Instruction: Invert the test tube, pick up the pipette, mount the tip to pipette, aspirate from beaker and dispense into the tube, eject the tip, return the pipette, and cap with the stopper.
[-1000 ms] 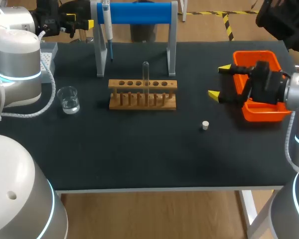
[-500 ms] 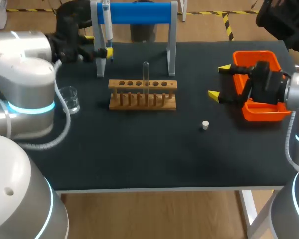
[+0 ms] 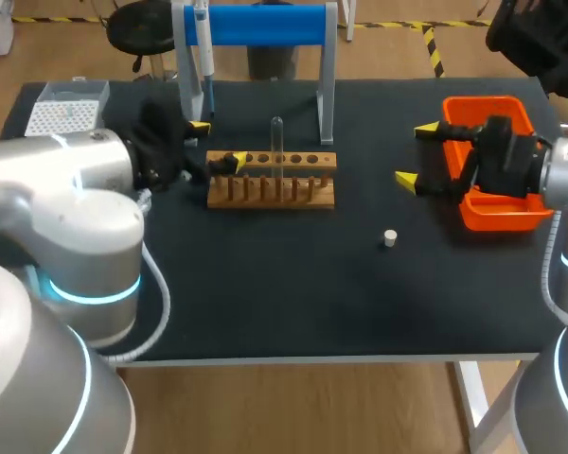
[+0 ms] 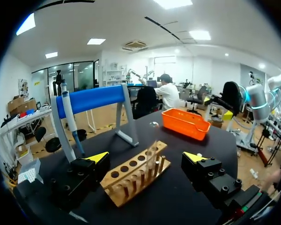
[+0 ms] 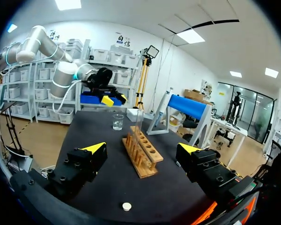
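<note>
— Where is the left gripper (image 3: 218, 144) sitting?

— It is hovering at the nine o'clock end of the light wooden rack with a row of round holes (image 3: 272, 182) on the black table (image 3: 265, 293). Its fingers are standing spread wide and gripping nothing. In the left wrist view the rack is lying ahead, between the yellow tips. No finger is touching the wood.

— And the tube?

— The clear glass test tube (image 3: 277, 142) is standing upside down in a hole near the rack's middle, apart from both grippers.

— The pipette?

— The white-and-blue pipette (image 3: 203, 47) is hanging on the grey stand with a blue crossbar (image 3: 265, 24), at about eleven o'clock from the rack.

— What is the other arm doing?

— The right gripper (image 3: 415, 154) is hanging at three o'clock from the rack, well apart from it. It is at the nine o'clock side of the orange plastic bin (image 3: 488, 109). Its fingers are also gaping wide, with nothing between them.

— Anything else?

— The small white round stopper (image 3: 390, 238) is lying at four o'clock from the rack. The grey box of pipette tips (image 3: 64, 112) is sitting at ten o'clock, near the table's corner. The left arm is hiding the small clear glass beaker (image 5: 117, 122) from above, but the right wrist view is showing it standing just beyond the rack's far end.
</note>
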